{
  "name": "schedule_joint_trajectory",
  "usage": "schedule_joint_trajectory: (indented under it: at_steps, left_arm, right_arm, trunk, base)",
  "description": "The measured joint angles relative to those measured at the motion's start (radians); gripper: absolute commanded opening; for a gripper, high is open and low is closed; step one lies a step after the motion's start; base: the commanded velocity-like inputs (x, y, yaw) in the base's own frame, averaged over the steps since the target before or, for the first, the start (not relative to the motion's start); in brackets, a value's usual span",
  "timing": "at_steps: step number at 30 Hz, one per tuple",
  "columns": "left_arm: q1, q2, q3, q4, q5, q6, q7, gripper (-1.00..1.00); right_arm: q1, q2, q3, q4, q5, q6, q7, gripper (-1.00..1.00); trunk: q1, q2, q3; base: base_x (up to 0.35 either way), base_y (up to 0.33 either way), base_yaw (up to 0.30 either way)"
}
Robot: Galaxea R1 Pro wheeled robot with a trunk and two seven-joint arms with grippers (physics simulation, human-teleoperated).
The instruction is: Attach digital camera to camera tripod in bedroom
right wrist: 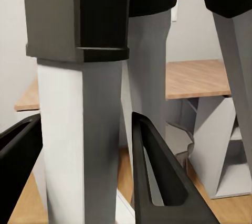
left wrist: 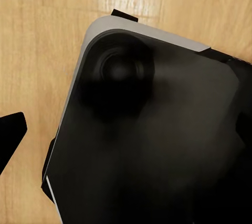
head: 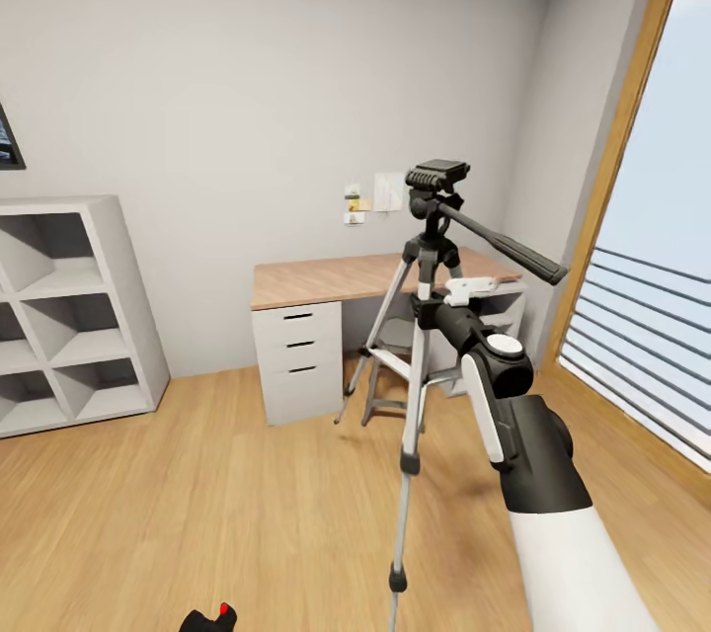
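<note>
Around one silver leg of the tripod point(right wrist: 79, 145), the right gripper point(right wrist: 86, 171) has its two black fingers point(right wrist: 155, 177) set either side, and from the wrist picture they seem to clasp it just under a black joint; whether they press or merely bracket it I cannot tell for sure. Seen from the head, that gripper point(head: 464, 294) reaches the upper legs of the tripod point(head: 425, 316), which is upright just off the wood floor point(head: 197, 494) before the desk point(head: 326, 281), long axis vertical, pan handle point(head: 513, 252) slanting down toward the window point(head: 642, 247). Low at the left, the camera point(head: 215, 620) shows its red dot; the left gripper's state I cannot tell, though the camera point(left wrist: 157, 140) looms close, lens toward the floor. My guess is that the stand is being steadied; next, the camera must rise to the tripod head and settle on it squarely.
</note>
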Motion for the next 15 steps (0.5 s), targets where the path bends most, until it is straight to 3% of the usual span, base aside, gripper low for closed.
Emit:
schedule_joint_trajectory:
  at_steps: [8,15]
  left_arm:
    - [0.0,0.0,0.0,0.0,0.0,0.0,0.0,1.0]
    - [0.0,0.0,0.0,0.0,0.0,0.0,0.0,1.0]
  right_arm:
    - [0.0,-0.002,-0.001,0.099,0.0,-0.055,0.001,-1.0]
    - [0.0,-0.021,0.0,0.151,0.001,-0.082,-0.001,-1.0]
  trunk:
    - [0.0,0.0,0.0]
    - [0.0,0.0,0.0]
  base:
    - [0.0,0.0,0.0]
    - [0.0,0.0,0.0]
